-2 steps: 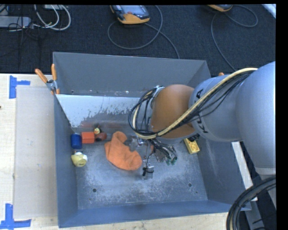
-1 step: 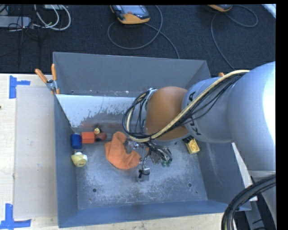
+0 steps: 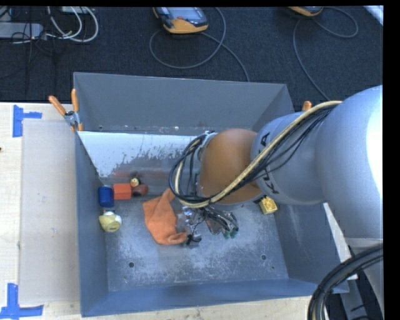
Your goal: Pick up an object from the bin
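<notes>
Camera view: the pincer [image 3: 192, 234] sits low at the right edge of the orange cloth [image 3: 159, 219], likely positioned for a grasp; whether it is open or closed cannot be told.

Left side: a blue cylinder [image 3: 106, 195] is sitting against an orange-red block [image 3: 122, 191]. A small yellow piece [image 3: 134, 182] is resting just beyond that block, beside a dark brown block [image 3: 142, 189]. Nearer, a yellow and white rounded item [image 3: 110, 221] is lying apart from the cylinder.

Right side: a small yellow block [image 3: 268, 205] is lying alone, well apart from the left group.

Far side: grey cables [image 3: 187, 56] are trailing in loops across dark flooring [image 3: 125, 62], and a yellow-and-black device [image 3: 181, 19] is sitting at the far edge.

A pale wooden desk [image 3: 44, 206] is showing at the left.
</notes>
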### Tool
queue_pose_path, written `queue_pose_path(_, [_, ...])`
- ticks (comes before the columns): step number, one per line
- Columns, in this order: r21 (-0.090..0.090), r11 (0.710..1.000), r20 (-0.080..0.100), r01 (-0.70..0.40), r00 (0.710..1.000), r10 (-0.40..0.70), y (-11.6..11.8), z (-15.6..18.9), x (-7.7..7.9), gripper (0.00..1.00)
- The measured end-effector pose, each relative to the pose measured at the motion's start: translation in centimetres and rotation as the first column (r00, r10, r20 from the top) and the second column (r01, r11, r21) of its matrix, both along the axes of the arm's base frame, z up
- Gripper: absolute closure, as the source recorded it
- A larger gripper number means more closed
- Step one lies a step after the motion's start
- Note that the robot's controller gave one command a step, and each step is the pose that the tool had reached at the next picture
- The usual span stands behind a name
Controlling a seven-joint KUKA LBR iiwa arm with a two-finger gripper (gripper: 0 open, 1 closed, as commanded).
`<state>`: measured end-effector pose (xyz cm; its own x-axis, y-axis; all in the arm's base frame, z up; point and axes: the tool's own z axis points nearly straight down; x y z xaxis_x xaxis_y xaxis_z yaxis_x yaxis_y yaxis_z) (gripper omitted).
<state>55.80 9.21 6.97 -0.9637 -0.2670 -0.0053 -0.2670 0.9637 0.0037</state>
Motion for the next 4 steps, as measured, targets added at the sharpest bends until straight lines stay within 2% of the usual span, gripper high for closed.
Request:
queue_pose_path(1, [0.000,1.000,0.000,0.000,1.000,0.000,0.0,0.0,0.0,1.00])
queue_pose_path(2, [-0.001,1.000,-0.009,-0.007,1.000,0.007,0.5,4.0,-0.5,1.00])
queue_pose_path(3, [0.001,1.000,0.008,-0.026,1.000,0.026,0.0,7.3,0.8,1.00])
queue_pose_path(4, [0.000,1.000,0.004,-0.028,1.000,0.028,-0.2,6.4,0.9,1.00])
